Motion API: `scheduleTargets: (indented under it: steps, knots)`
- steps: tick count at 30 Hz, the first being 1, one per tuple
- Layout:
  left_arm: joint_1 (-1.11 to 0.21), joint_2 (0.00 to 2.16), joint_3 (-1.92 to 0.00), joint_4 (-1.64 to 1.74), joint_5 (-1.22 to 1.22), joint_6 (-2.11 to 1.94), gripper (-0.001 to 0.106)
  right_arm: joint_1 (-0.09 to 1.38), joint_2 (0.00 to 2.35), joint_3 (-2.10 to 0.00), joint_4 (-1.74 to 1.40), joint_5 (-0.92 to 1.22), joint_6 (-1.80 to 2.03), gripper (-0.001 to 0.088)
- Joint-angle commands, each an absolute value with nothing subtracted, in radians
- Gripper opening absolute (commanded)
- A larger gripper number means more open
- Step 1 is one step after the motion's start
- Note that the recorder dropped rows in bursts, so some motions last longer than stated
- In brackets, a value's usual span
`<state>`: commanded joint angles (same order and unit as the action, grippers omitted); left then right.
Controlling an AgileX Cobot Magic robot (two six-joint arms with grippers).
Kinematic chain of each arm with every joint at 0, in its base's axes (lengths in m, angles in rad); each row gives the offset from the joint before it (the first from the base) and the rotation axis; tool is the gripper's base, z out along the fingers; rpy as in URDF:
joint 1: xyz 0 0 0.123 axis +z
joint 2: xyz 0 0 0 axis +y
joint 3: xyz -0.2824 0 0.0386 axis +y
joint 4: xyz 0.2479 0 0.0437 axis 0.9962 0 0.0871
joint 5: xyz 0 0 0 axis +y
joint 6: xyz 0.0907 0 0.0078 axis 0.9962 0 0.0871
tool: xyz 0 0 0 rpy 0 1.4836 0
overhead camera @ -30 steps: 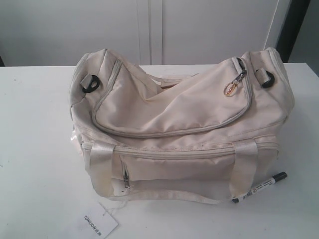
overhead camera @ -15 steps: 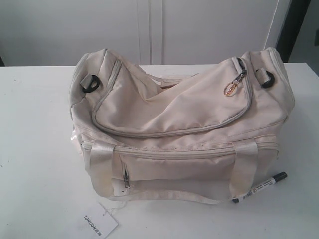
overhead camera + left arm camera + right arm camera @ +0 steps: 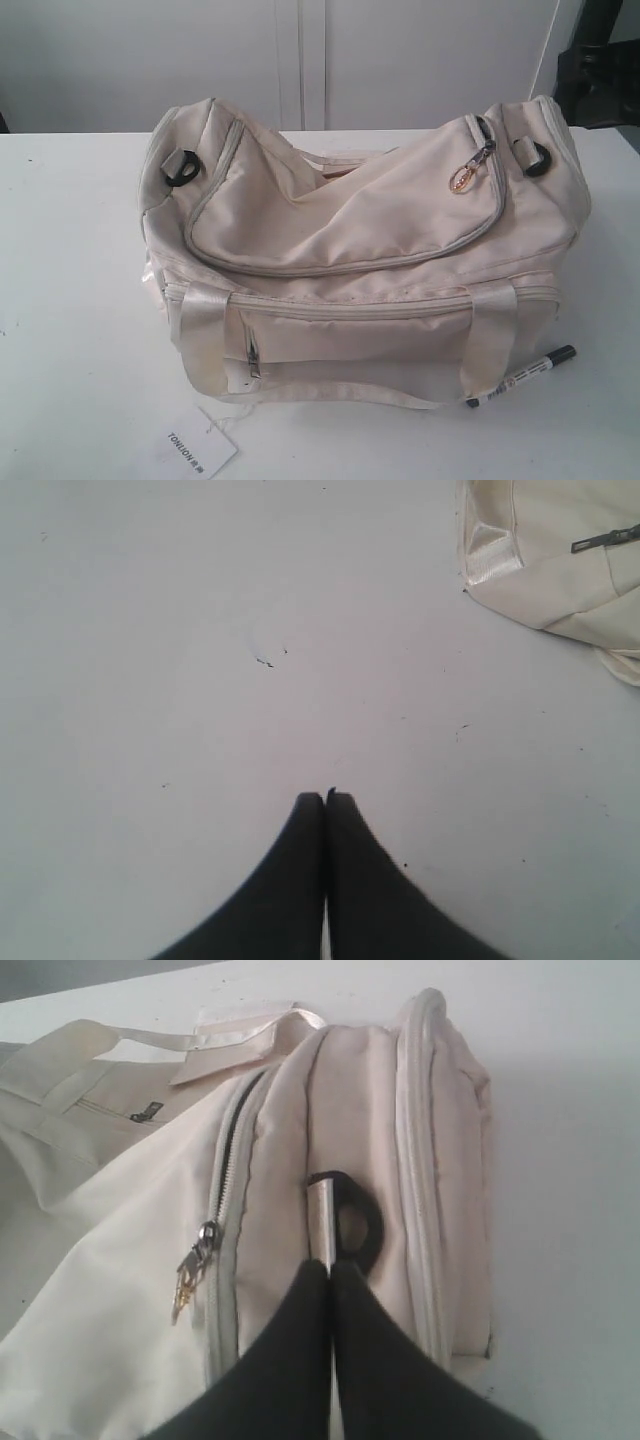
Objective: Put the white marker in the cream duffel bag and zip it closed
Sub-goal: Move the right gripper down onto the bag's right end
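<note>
While white marker lies on table at lower right of exterior frame, just beside front corner of cream duffel bag, nothing of task is done. Curved top zipper looks shut, gold pull at upper right; probably must be opened first. Both claws empty: left gripper fingers pressed together, over table; right gripper fingers together, above bag end near black ring.

A white counter carried a cream bag at its middle. A marker lay just beside the bag's front right corner, a paper tag near its front left.
</note>
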<state>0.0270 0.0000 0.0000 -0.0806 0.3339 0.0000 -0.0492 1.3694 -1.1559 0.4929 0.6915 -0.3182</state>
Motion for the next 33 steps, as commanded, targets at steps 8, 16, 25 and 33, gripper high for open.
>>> scheduleTargets:
  steps: [8,16,25,33]
  knots:
    - [0.027,0.000,0.000,-0.081,0.334,0.000,0.000,-0.030,1.422,-1.165,0.504,0.663,-0.361,0.0155]
    - [0.027,0.000,0.000,-0.081,0.334,0.000,0.000,-0.030,1.466,-1.165,0.530,0.631,-0.361,0.0277]
    - [0.027,0.000,0.000,-0.081,0.334,0.000,0.000,-0.030,1.493,-1.165,0.560,0.589,-0.361,0.0277]
    - [0.027,0.000,0.000,-0.081,0.334,0.000,0.000,-0.030,1.532,-1.165,0.592,0.572,-0.361,0.0277]
